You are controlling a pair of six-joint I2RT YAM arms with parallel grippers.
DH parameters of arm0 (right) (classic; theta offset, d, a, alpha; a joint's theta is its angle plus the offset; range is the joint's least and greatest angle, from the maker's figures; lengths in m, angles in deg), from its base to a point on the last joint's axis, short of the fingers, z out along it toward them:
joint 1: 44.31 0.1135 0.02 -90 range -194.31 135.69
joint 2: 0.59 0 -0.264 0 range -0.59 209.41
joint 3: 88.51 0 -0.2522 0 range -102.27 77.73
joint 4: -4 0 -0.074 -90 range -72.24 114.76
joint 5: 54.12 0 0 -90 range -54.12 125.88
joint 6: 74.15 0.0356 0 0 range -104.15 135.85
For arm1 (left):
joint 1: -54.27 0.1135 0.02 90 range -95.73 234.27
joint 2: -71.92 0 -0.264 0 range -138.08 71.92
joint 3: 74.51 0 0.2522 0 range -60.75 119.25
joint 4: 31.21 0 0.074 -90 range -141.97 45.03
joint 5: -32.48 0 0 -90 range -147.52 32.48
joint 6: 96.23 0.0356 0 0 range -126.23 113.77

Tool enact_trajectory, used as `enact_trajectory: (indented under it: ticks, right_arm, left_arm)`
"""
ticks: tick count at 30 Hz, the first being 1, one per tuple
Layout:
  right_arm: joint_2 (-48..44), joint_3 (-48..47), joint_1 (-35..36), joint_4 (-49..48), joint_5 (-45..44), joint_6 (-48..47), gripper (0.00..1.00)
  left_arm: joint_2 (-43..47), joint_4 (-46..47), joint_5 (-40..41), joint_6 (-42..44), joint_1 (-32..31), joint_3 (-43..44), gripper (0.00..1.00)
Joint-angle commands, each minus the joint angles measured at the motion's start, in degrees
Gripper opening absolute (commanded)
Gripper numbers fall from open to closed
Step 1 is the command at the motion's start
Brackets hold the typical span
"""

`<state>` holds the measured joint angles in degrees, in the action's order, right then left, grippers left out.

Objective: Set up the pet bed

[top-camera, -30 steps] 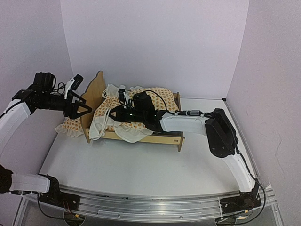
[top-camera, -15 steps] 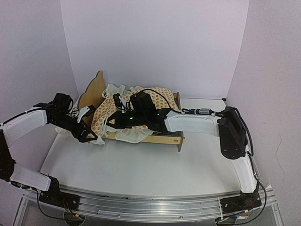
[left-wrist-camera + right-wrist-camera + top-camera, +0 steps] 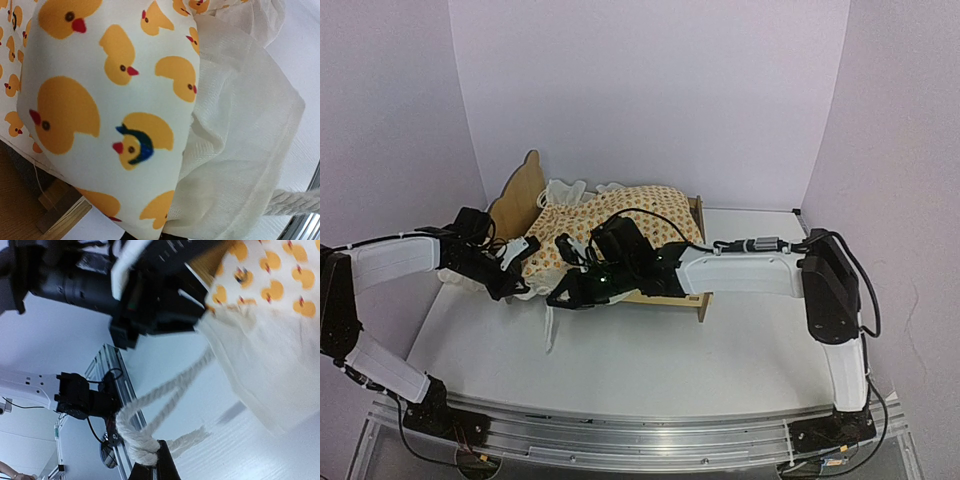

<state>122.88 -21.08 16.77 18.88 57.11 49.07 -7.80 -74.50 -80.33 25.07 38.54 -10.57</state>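
From above, a white table (image 3: 650, 350) sits inside pale walls. At far left, the left arm reaches in and its left gripper (image 3: 520, 272) is pressed up against the near corner of a cream mattress cushion (image 3: 620, 210) printed with yellow ducks. That claw is pinched nearly shut; its own camera is filled by duck fabric and a cream frill.

Just behind it rises the scalloped headboard (image 3: 518, 192) of the pet bed (image 3: 698, 215). The light wooden frame stands at the back left of the table, running from headboard on the left to low footboard on the right. The cushion lies heaped on top of it.

In front of the bed's near rail, the right gripper (image 3: 563, 297) is pressed together, pinching a white tie cord (image 3: 165, 390) that runs up to the cushion's frilled edge. The right arm stretches across from the far right.
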Motion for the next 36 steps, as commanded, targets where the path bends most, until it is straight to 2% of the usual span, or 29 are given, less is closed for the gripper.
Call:
enact_trajectory:
  ticks: [1, 6, 13, 14, 15, 17, 19, 22, 24, 28, 30, 33, 36]
  right_arm:
    - [-3.8, 4.2, 0.1, 6.0, 0.5, -3.2, 0.00]
    - [-0.6, 6.1, 0.3, 7.9, 1.0, -5.8, 0.00]
    - [4.7, 5.8, 0.7, 8.9, -1.1, -9.3, 0.01]
    - [5.3, 5.1, 0.8, 9.1, -1.4, -9.9, 0.06]
    - [5.6, 4.4, 0.9, 9.3, -1.7, -10.4, 0.15]
    - [5.3, 3.3, 0.9, 9.7, -2.5, -11.4, 0.43]
    - [3.4, 2.8, 1.0, 9.6, -4.6, -13.2, 0.56]
    - [1.0, 0.7, 0.9, 8.3, -8.1, -16.5, 0.57]
    - [0.5, -1.0, 0.9, 5.0, -8.9, -17.2, 0.52]
    - [1.1, 0.2, 1.1, -7.7, -11.0, -14.6, 0.41]
    - [2.7, 0.2, 1.2, -9.3, -14.3, -13.5, 0.38]
    - [4.6, 1.0, 2.2, -8.4, -20.2, -12.7, 0.40]
    - [5.4, 2.4, 5.5, -8.0, -30.9, -14.8, 0.47]
  left_arm:
    - [0.3, 0.5, 0.5, 0.7, 0.0, 4.2, 0.00]
    - [1.2, -8.0, -2.2, 2.8, 0.0, 10.6, 0.01]
    - [1.8, -14.1, -5.0, 8.1, 0.4, 16.2, 0.04]
    - [1.8, -14.5, -5.8, 8.5, 0.4, 16.5, 0.04]
    - [1.7, -14.5, -6.1, 8.6, 0.4, 16.5, 0.04]
    - [1.7, -14.2, -6.4, 8.7, 0.4, 16.5, 0.04]
    - [1.8, -13.2, -6.4, 8.0, 0.2, 16.5, 0.04]
    - [1.6, -12.3, -6.7, 6.4, -0.1, 16.8, 0.04]
    - [1.4, -12.3, -7.5, 5.7, -0.5, 17.3, 0.04]
    - [1.4, -12.0, -7.7, 3.4, -1.2, 17.7, 0.04]
    - [1.5, -10.5, -6.6, 1.8, -1.2, 17.4, 0.03]
    - [1.7, -8.4, -5.1, 0.5, -1.1, 16.9, 0.04]
    - [1.6, -7.6, -5.9, -1.1, -1.3, 17.1, 0.04]
